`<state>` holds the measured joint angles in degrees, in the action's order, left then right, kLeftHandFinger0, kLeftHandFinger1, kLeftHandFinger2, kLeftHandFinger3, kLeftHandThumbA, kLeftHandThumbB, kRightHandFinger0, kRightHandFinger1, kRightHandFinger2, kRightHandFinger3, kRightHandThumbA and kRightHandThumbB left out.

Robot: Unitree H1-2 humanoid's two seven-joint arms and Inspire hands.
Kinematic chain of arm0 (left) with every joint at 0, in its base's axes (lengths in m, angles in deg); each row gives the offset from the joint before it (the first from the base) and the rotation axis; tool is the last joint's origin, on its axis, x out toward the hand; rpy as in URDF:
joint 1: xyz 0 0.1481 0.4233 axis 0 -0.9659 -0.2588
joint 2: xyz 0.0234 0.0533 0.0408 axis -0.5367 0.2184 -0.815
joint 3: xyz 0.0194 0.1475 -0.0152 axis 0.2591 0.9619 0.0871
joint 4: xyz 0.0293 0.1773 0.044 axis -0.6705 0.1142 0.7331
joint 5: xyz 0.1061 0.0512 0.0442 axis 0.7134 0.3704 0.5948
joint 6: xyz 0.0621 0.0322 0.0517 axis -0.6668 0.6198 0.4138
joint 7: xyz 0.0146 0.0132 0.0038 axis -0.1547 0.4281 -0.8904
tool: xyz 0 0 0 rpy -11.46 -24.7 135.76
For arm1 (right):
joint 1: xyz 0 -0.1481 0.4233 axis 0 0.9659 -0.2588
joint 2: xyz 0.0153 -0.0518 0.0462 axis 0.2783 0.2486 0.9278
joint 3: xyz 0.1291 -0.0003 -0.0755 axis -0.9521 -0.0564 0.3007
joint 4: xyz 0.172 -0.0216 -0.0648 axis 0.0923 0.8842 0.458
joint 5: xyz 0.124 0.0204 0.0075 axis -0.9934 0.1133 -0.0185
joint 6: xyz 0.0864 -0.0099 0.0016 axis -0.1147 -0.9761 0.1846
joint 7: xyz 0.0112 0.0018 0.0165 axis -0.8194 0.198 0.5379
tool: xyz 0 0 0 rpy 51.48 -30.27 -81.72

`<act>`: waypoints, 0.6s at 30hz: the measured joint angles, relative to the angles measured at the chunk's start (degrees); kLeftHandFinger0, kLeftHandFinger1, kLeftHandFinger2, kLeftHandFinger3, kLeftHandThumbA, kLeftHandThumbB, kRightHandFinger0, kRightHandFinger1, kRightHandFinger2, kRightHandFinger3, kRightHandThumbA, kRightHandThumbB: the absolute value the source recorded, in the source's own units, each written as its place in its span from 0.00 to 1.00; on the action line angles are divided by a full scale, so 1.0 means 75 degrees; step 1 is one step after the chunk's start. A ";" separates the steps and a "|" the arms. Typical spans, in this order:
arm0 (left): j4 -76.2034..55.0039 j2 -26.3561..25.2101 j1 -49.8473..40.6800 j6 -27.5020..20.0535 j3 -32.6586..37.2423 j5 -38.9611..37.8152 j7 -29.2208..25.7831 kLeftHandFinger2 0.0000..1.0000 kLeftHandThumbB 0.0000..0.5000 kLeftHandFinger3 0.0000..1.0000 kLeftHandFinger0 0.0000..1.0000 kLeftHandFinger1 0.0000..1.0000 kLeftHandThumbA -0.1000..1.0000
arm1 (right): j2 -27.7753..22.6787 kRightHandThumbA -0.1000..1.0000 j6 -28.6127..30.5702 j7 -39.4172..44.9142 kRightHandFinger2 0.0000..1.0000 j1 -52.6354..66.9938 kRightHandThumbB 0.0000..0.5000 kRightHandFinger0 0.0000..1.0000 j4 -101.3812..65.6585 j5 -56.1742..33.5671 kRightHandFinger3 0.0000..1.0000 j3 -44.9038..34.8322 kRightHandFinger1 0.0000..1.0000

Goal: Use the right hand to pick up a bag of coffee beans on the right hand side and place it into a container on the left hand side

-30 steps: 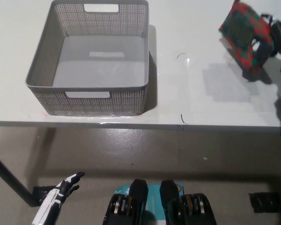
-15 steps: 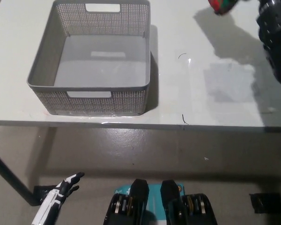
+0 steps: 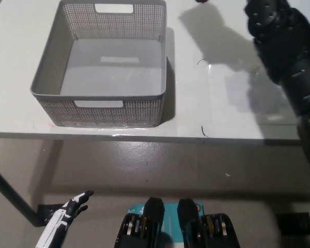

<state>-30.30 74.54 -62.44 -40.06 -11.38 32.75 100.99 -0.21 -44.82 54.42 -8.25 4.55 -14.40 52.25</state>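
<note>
The white table (image 3: 206,111) fills the upper half of the head view, its front edge running straight across just below the middle, with grey floor (image 3: 144,165) beneath it. A grey basket (image 3: 51,77) stands on the table at about ten o'clock, its front wall just back from the table's edge. Between the basket's right wall and the black right arm (image 3: 289,57) lies a broad stretch of bare tabletop, marked only by two small dark curls, a glare spot and the arm's shadow.

The arm comes in from four o'clock and rises toward one o'clock, where it meets the top border. The right hand is cut off by that border, so whether it is clenched, released or holding anything cannot be told. A small red scrap (image 3: 202,1) shows at the very top edge near twelve o'clock, left of the arm and right of the basket's far corner; it is too little to say surely that it is the coffee bag. The basket holds nothing.

The basket is a rectangular tub of fine perforated plastic, with a smooth solid floor, a rounded rim and slotted handle cut-outs in its near and far walls. The tabletop is smooth and slightly glossy.

The white left hand (image 3: 72,204) rests low at seven o'clock, in front of the table's edge and about level with its top, its dark-tipped fingers spread and holding nothing.
</note>
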 measured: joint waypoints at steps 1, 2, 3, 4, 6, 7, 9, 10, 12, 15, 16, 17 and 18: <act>0.0005 0.0000 0.0004 -0.0001 0.0006 -0.0003 0.0019 1.00 0.35 1.00 1.00 1.00 1.00 | 0.0080 0.00 0.0000 -0.0018 0.80 -0.0021 0.27 0.00 0.0002 0.0000 0.92 0.0026 0.40; 0.0008 0.0001 0.0009 0.0000 0.0012 -0.0006 0.0045 1.00 0.37 1.00 1.00 1.00 1.00 | 0.0203 0.00 0.0001 -0.0037 0.82 -0.0056 0.28 0.00 0.0008 0.0000 0.91 0.0056 0.42; 0.0009 0.0001 0.0009 0.0000 0.0020 -0.0006 0.0065 1.00 0.39 1.00 1.00 1.00 1.00 | 0.0308 0.00 0.0003 -0.0050 0.82 -0.0081 0.29 0.00 0.0019 -0.0002 0.91 0.0066 0.44; 0.0009 0.0002 0.0011 0.0000 0.0026 -0.0006 0.0078 1.00 0.40 1.00 1.00 1.00 1.00 | 0.0413 0.00 0.0008 -0.0059 0.81 -0.0101 0.31 0.00 0.0040 -0.0003 0.89 0.0070 0.44; 0.0016 0.0003 0.0031 0.0000 0.0042 -0.0007 0.0110 1.00 0.41 1.00 1.00 1.00 1.00 | 0.0603 0.00 0.0015 -0.0077 0.75 -0.0136 0.30 0.00 0.0110 -0.0004 0.85 0.0089 0.34; 0.0020 0.0004 0.0053 0.0000 0.0053 -0.0007 0.0129 1.00 0.41 1.00 1.00 1.00 1.00 | 0.0691 0.00 0.0016 -0.0092 0.72 -0.0139 0.31 0.00 0.0134 -0.0004 0.84 0.0098 0.28; 0.0027 0.0003 0.0095 0.0002 0.0066 -0.0007 0.0161 1.00 0.40 1.00 1.00 1.00 1.00 | 0.0848 0.00 0.0016 -0.0129 0.66 -0.0142 0.32 0.00 0.0188 -0.0005 0.87 0.0101 0.17; 0.0028 0.0004 0.0110 0.0003 0.0069 -0.0007 0.0169 1.00 0.40 1.00 1.00 1.00 1.00 | 0.0913 0.00 0.0014 -0.0152 0.70 -0.0145 0.32 0.00 0.0218 -0.0005 0.90 0.0103 0.19; 0.0027 0.0006 0.0138 0.0005 0.0080 -0.0007 0.0189 1.00 0.43 1.00 1.00 1.00 1.00 | 0.1089 0.00 0.0012 -0.0178 0.76 -0.0143 0.34 0.00 0.0278 -0.0007 0.91 0.0104 0.25; 0.0025 0.0030 0.0094 0.0005 0.0106 -0.0008 0.0209 1.00 0.43 1.00 1.00 1.00 1.00 | 0.1317 0.00 0.0010 -0.0277 0.77 -0.0093 0.30 0.00 0.0305 0.0004 0.88 0.0210 0.29; 0.0025 0.0044 0.0078 0.0005 0.0123 -0.0008 0.0216 1.00 0.46 1.00 1.00 1.00 1.00 | 0.1387 0.00 0.0010 -0.0318 0.76 -0.0061 0.29 0.00 0.0311 0.0009 0.86 0.0263 0.30; 0.0025 0.0053 0.0060 0.0014 0.0150 -0.0007 0.0227 1.00 0.47 1.00 1.00 1.00 1.00 | 0.1464 0.00 0.0013 -0.0354 0.79 -0.0013 0.28 0.00 0.0326 0.0009 0.88 0.0302 0.33; 0.0025 0.0053 0.0055 0.0018 0.0171 -0.0006 0.0232 1.00 0.47 1.00 1.00 1.00 1.00 | 0.1503 0.00 0.0017 -0.0375 0.79 0.0019 0.30 0.00 0.0330 0.0009 0.88 0.0316 0.34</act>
<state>-30.11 74.94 -62.03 -39.92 -10.10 32.71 102.73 11.07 -44.69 51.60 -8.10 7.03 -14.34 54.62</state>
